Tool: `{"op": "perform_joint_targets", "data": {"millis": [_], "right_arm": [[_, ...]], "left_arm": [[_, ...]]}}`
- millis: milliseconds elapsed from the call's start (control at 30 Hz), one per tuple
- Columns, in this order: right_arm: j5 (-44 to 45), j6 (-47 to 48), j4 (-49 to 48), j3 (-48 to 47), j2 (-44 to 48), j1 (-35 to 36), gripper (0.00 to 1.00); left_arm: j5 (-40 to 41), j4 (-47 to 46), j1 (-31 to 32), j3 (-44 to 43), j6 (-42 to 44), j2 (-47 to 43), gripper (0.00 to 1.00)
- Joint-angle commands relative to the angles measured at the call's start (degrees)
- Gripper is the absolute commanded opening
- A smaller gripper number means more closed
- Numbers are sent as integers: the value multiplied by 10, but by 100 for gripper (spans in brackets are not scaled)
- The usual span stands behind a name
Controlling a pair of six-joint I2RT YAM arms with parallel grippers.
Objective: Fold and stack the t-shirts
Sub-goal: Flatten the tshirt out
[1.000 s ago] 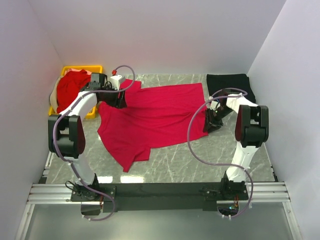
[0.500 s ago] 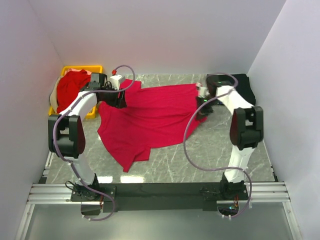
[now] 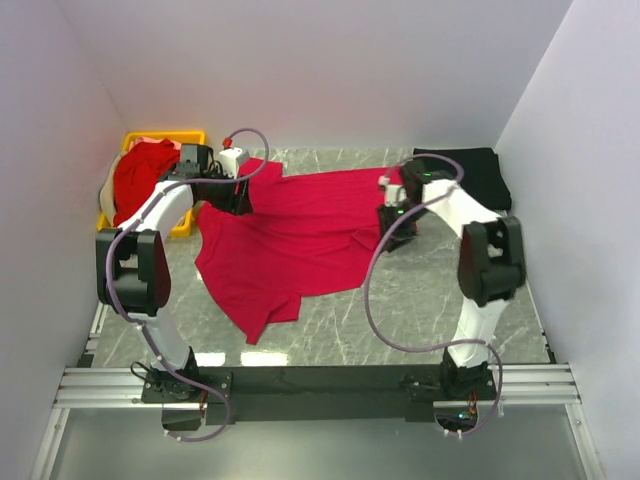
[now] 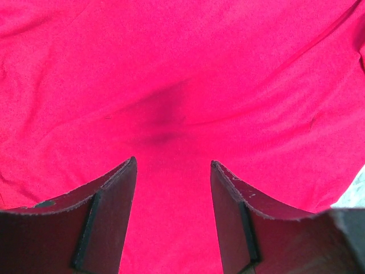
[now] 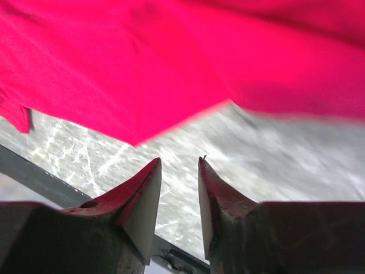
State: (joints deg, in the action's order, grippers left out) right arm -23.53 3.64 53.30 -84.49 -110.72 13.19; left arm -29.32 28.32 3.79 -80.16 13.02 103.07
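A bright red t-shirt (image 3: pixel 300 235) lies spread on the marble table (image 3: pixel 400 320). My left gripper (image 3: pixel 240 197) hovers over its back left part. In the left wrist view it (image 4: pixel 173 162) is open and empty, with red cloth (image 4: pixel 182 85) filling the frame. My right gripper (image 3: pixel 396 226) is at the shirt's right edge. In the right wrist view it (image 5: pixel 179 161) is open a little and empty, over bare marble (image 5: pixel 274 154), just off the red hem (image 5: pixel 142 74). A folded black t-shirt (image 3: pixel 470 172) lies at the back right. More red shirts (image 3: pixel 140 180) fill the basket.
A yellow plastic basket (image 3: pixel 185 136) stands at the back left against the wall. White walls close the table at the left, back and right. A black rail (image 3: pixel 320 378) runs along the near edge by the arm bases.
My right arm has swung left and back, from beside the shirt's right hem to over its right edge near the black shirt. The left arm has not moved, but the red shirt's front right corner has been folded in.
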Motion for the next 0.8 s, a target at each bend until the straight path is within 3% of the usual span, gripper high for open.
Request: {"op": "perform_joint_targets", "data": {"millis": [0, 233, 467, 767], "right_arm": [[-29, -5, -49, 47, 87, -35, 38], [-27, -25, -136, 90, 87, -25, 30], [118, 30, -141, 59, 55, 46, 21], [176, 42, -158, 31, -5, 71, 34]], "left_arm": [[-13, -4, -2, -12, 8, -2, 60], [-11, -3, -2, -19, 5, 7, 60], [-6, 0, -5, -11, 8, 6, 60], [-7, 2, -5, -15, 7, 14, 60]]}}
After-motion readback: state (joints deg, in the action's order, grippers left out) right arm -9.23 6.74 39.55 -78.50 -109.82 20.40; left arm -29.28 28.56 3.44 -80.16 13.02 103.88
